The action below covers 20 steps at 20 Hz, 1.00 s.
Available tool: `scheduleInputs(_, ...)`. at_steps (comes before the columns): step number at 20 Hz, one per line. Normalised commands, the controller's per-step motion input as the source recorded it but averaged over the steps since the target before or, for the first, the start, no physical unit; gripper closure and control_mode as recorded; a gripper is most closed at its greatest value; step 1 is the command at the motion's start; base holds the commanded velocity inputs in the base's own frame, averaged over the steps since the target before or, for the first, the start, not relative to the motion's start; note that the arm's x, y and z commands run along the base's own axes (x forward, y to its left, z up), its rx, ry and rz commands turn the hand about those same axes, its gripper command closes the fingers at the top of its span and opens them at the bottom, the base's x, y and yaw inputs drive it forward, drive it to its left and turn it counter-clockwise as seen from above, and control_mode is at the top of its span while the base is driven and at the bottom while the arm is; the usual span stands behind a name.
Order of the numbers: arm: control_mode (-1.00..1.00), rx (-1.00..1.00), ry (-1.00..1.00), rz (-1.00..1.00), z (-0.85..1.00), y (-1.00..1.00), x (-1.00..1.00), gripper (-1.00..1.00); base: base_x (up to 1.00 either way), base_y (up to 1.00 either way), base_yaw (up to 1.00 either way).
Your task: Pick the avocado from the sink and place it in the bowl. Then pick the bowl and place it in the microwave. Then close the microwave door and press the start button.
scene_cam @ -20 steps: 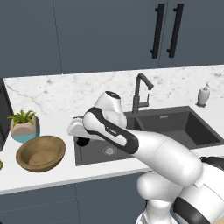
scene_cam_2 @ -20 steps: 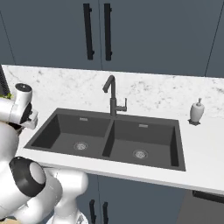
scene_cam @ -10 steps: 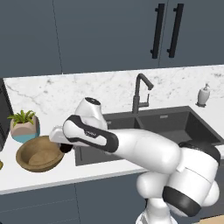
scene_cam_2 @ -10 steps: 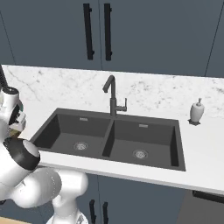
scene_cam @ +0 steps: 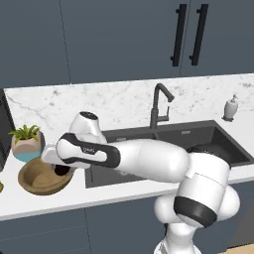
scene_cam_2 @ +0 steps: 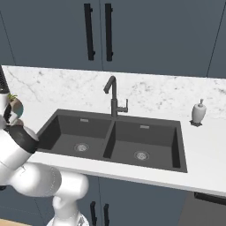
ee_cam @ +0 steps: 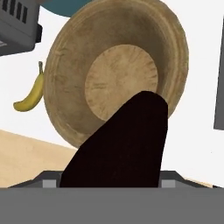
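Note:
The near-black avocado [ee_cam: 120, 144] fills the lower middle of the hand view, close to the camera, with the wooden bowl [ee_cam: 118, 74] right beyond it. From the left base view, my gripper [scene_cam: 59, 167] hangs over the bowl [scene_cam: 42, 177] on the counter left of the sink [scene_cam: 198, 136], shut on the avocado [scene_cam: 62, 170], which shows as a dark lump just above the bowl's inside. The fingertips show on either side of the fruit. The microwave's dark edge [scene_cam: 3, 131] stands at the far left. Both basins of the sink [scene_cam_2: 114, 137] lie bare.
A potted plant [scene_cam: 27, 144] stands just behind the bowl. A banana [ee_cam: 30, 96] lies beside the bowl on the far side from the sink. The gooseneck tap [scene_cam: 158, 106] rises behind the sink, and a soap dispenser [scene_cam: 229, 107] sits at the right.
My arm has swung left from the sink's left edge to above the bowl, carrying the avocado. The jaws have kept the same width.

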Motion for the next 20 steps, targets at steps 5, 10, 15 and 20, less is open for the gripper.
scheduleInputs(5,-1.00,-0.08,0.00,-0.09,-0.05,0.28,0.24,1.00,0.00,0.00,0.00)
scheduleInputs(10,-1.00,-0.04,0.00,-0.06,-0.11,0.10,0.24,1.00,0.00,0.00,0.00)
scheduleInputs(15,-1.00,0.00,0.00,-0.06,-0.19,0.00,0.15,1.00,0.00,0.00,0.00)
scheduleInputs(20,-1.00,-0.01,0.00,-0.04,-0.28,0.02,0.08,1.00,0.00,0.00,0.00)
